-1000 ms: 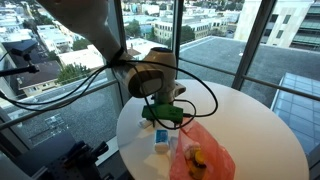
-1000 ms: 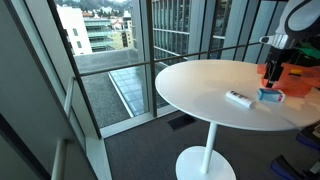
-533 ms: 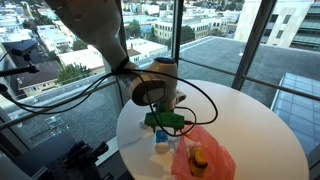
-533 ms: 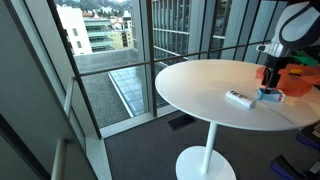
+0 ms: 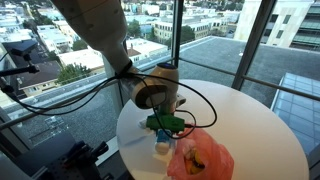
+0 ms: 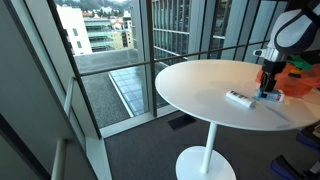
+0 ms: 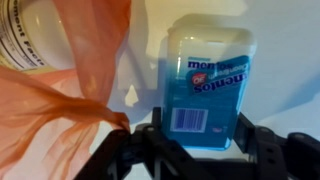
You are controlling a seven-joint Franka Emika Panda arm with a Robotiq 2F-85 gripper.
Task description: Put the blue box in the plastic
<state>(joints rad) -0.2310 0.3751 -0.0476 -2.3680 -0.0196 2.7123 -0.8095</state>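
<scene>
In the wrist view the blue box (image 7: 205, 85), a clear blue mint box with a white lid and a barcode, lies flat on the white table. My gripper (image 7: 201, 120) is straight over it, with one dark finger by each long side, closing but not yet shut on the box. The plastic (image 7: 60, 90), a thin orange bag, lies crumpled just beside the box. In both exterior views the gripper (image 5: 165, 128) (image 6: 267, 88) is low on the table over the box (image 5: 161, 147) (image 6: 271, 97), with the orange plastic (image 5: 200, 160) (image 6: 297, 71) next to it.
A white labelled bottle (image 7: 40, 30) lies by the bag's edge. A small white oblong item (image 6: 238, 98) rests on the round white table (image 6: 200, 85), near its rim. Something yellow (image 5: 195, 157) shows through the bag. Window glass and mullions stand close behind the table.
The gripper has come down onto the blue box and its fingers have begun to close from wide open around the box's sides. The orange bag has shifted slightly.
</scene>
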